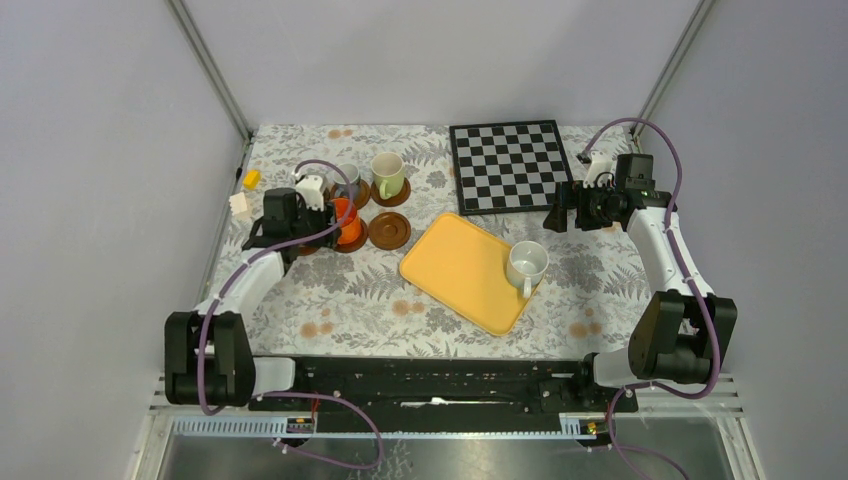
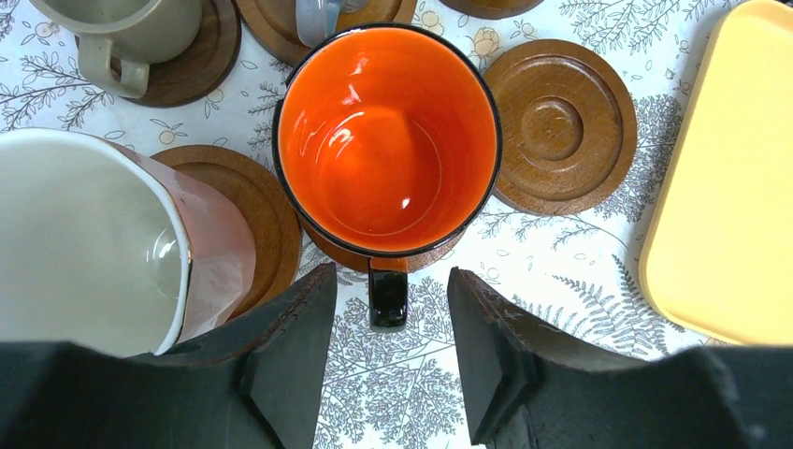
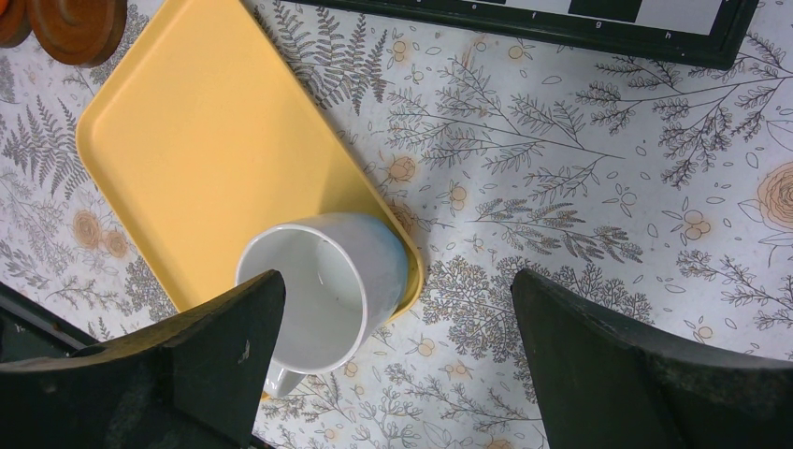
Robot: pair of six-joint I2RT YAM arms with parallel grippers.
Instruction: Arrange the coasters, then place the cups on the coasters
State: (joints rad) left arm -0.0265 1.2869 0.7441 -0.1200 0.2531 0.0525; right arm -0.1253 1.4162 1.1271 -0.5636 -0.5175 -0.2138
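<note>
The orange-red cup (image 2: 388, 140) stands on a coaster (image 2: 341, 254), its black handle (image 2: 387, 295) pointing between my left gripper's (image 2: 391, 281) fingertips. The jaws are open and clear of the handle on both sides. A pinkish cup (image 2: 93, 243) sits on a coaster (image 2: 252, 215) to the left, and a pale green cup (image 2: 122, 28) on another (image 2: 201, 56). One coaster (image 2: 561, 126) lies bare on the right. The white cup (image 3: 318, 290) stands at the yellow tray's (image 3: 206, 150) corner. My right gripper (image 3: 397, 309) hangs open above the tablecloth beside it.
A chessboard (image 1: 512, 165) lies at the back right, behind the tray (image 1: 455, 265). A small yellow block (image 1: 251, 179) and a white block (image 1: 240, 204) rest near the left wall. A blue-grey cup (image 1: 347, 175) stands behind the orange one (image 1: 347, 222).
</note>
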